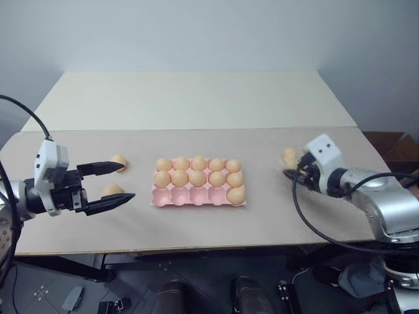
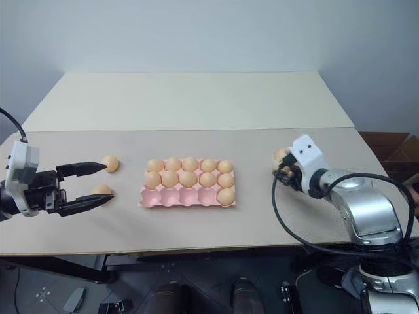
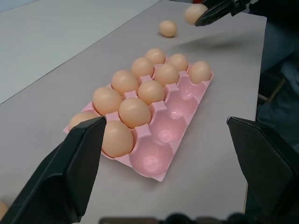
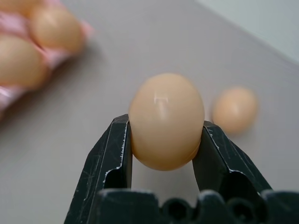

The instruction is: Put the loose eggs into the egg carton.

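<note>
Pale beige worktop (image 1: 196,229), grey wall behind. Right gripper (image 4: 164,140) jaws clamped across the middle of one loose egg (image 4: 166,120), another (image 4: 234,109) lying just beyond. Left gripper (image 1: 108,185) jaws spread wide, nothing between, two eggs (image 1: 118,161) beside them. Pink egg carton (image 1: 196,196) between both jaws, front cups vacant. Likely light, smooth, brittle: best pinched gently at the widest girth.

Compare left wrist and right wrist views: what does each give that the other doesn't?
Left wrist: the open left gripper and four empty cups of the egg carton. Right wrist: close-up of the right gripper shut on the held egg, both fingers against its sides. Both: the held egg, a loose egg on the table beside it, filled carton cups.
</note>
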Robot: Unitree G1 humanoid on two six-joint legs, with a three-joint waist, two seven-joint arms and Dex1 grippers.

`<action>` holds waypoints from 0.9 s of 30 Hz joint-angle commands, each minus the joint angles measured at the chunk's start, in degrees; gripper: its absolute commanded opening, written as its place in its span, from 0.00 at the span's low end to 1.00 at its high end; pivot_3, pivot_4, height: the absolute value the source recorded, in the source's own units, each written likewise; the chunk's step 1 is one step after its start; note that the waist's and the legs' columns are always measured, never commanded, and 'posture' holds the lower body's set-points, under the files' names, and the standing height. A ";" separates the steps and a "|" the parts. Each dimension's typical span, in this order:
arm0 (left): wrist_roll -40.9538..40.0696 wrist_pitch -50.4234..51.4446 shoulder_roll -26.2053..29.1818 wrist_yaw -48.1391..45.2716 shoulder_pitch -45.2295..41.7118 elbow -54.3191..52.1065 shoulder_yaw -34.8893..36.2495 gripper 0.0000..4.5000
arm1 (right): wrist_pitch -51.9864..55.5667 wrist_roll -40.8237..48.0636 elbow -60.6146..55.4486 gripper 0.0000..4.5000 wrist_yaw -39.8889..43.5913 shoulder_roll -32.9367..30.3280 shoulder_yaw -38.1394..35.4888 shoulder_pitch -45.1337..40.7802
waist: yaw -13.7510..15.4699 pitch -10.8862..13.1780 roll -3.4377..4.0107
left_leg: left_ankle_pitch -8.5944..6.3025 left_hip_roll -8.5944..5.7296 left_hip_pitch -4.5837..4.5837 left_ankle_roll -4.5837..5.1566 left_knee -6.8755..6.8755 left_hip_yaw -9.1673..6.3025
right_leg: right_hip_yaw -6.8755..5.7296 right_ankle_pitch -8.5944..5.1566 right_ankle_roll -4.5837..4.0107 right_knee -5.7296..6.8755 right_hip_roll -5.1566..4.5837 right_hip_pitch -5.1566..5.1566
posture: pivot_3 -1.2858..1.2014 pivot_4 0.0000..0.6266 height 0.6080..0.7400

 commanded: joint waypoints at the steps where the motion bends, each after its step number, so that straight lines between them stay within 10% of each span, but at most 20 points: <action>1: 0.08 -1.40 -0.01 -0.21 -0.25 -0.98 0.33 1.00 | 2.32 3.60 -7.72 0.39 -0.06 4.84 6.15 -2.23 | 0.03 -0.01 -0.01 | 0.00 0.05 0.02 0.00 0.00 0.00 | 0.00 0.00 -0.01 0.00 0.05 0.01 | 0.52 0.24 1.00; 9: 0.51 -2.59 -0.48 0.03 -1.86 0.13 -1.27 1.00 | 1.82 -2.82 -4.34 0.39 -5.22 13.00 21.00 -6.76 | 0.54 -0.02 -0.03 | 0.00 -0.13 -0.04 -0.01 0.02 0.02 | -0.03 0.03 -0.05 -0.02 -0.13 0.00 | 0.52 0.24 1.00; 14: 0.72 -2.88 -0.53 -0.09 -1.97 0.35 -1.16 1.00 | 2.10 -3.59 -5.22 0.74 -4.07 11.90 21.57 -7.52 | 0.41 -0.02 -0.04 | 0.00 -0.14 -0.11 0.00 0.02 0.01 | -0.04 0.03 -0.05 -0.03 -0.13 -0.05 | 0.52 0.24 1.00; 18: 0.79 -3.14 -0.31 -0.25 -1.76 0.57 -0.88 1.00 | 3.51 -1.90 -8.39 0.99 -3.08 9.99 17.98 -6.66 | 0.32 -0.02 -0.04 | 0.01 -0.09 -0.07 0.00 0.02 -0.01 | -0.07 0.03 -0.06 0.02 -0.08 -0.04 | 0.52 0.24 1.00; 27: 1.14 -3.40 0.76 -1.86 -0.89 2.21 0.18 1.00 | -1.61 7.25 -14.15 0.99 9.31 -3.52 -4.82 1.79 | 0.80 -0.02 -0.05 | 0.00 -0.12 -0.10 0.00 0.02 0.00 | -0.08 0.03 -0.04 -0.08 -0.13 -0.01 | 0.52 0.24 1.00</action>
